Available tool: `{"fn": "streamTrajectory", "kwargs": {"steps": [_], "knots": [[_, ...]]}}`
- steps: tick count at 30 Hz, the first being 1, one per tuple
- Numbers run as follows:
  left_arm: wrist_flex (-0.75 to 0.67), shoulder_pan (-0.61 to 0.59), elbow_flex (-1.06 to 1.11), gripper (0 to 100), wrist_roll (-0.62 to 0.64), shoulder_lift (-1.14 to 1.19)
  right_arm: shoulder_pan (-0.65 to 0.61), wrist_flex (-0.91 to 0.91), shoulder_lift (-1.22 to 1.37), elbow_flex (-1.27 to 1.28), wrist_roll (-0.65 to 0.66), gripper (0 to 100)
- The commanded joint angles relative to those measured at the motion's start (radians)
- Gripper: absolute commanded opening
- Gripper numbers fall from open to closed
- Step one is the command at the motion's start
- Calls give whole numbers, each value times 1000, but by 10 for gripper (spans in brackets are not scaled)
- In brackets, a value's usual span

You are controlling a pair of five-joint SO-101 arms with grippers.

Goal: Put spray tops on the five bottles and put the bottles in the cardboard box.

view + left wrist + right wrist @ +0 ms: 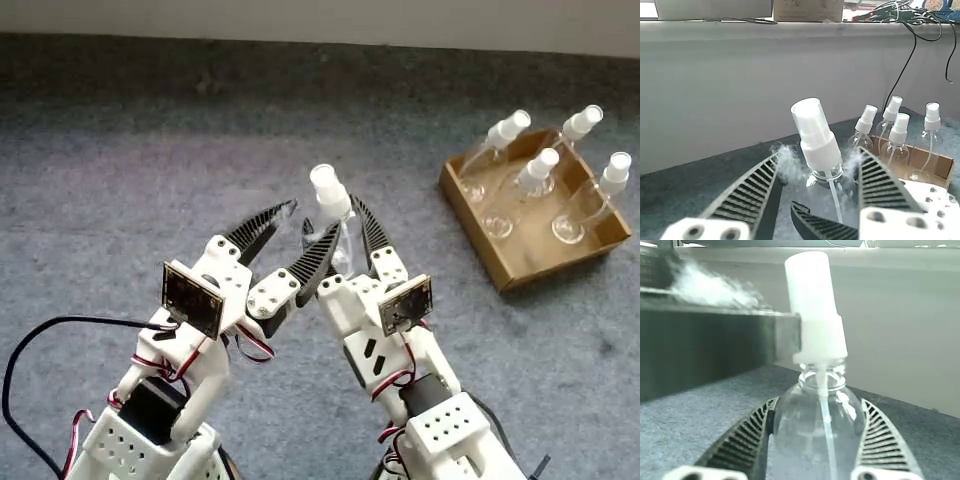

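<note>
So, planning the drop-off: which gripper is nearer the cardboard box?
Right. The right gripper, shut on the bottle, sits toward the cardboard box; the left gripper, open by the spray top, is farther off.

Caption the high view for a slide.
Right gripper holds the fifth bottle, spray top on, left gripper open beside it; four bottles sit in the cardboard box.

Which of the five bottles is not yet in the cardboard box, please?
The bottle held upright in the right gripper, its spray top already on; the other four bottles all sit inside the cardboard box.
</note>
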Motion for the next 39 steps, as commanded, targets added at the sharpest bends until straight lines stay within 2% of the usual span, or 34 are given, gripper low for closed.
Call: {"fn": "streamTrajectory", "kwargs": {"steps": [1,4,8,10,14,20,39], "knots": [[-38,-1,-1,297,-2,-10,15,-24,2,99,9,159],[-43,-10,-7,274,49,-10,15,-24,2,99,9,159],[-49,-10,-5,204,51,-8,15,-24,2,99,9,159],[-95,-10,-4,197,51,16,15,-24,2,99,9,159],[-215,-10,-50,197,54,203,15,-24,2,99,9,159],[-222,-1,-160,193,57,401,15,-22,2,99,9,159],[-224,-10,-236,192,55,421,15,-22,4,99,9,159]]}}
